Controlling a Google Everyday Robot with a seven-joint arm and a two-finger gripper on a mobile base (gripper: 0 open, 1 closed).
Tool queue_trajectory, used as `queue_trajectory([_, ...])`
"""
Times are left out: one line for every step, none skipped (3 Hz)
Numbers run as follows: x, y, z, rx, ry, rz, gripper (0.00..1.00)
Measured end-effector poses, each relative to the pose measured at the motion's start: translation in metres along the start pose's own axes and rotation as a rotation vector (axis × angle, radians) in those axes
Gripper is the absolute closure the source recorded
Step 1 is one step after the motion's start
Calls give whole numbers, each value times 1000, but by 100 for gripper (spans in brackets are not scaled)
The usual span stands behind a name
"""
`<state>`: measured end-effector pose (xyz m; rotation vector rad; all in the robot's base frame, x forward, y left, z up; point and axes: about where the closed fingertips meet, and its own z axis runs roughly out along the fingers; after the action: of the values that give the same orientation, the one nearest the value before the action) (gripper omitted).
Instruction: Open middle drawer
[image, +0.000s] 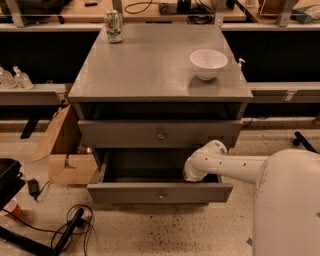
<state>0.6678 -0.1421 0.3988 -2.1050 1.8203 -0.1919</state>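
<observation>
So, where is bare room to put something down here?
Cabinet top: the wide patch between can and white bowl. Middle drawer: its left and centre floor. Crowded: the drawer's right end, where the pincer sits.

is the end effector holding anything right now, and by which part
Cannot tell: the end effector is down inside the open middle drawer, near its front right, and the arm hides any hold.
</observation>
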Motion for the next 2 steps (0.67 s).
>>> queue_trajectory([-5, 30, 11, -66, 18, 28, 100])
queue_trajectory([-5, 29, 11, -66, 18, 28, 100])
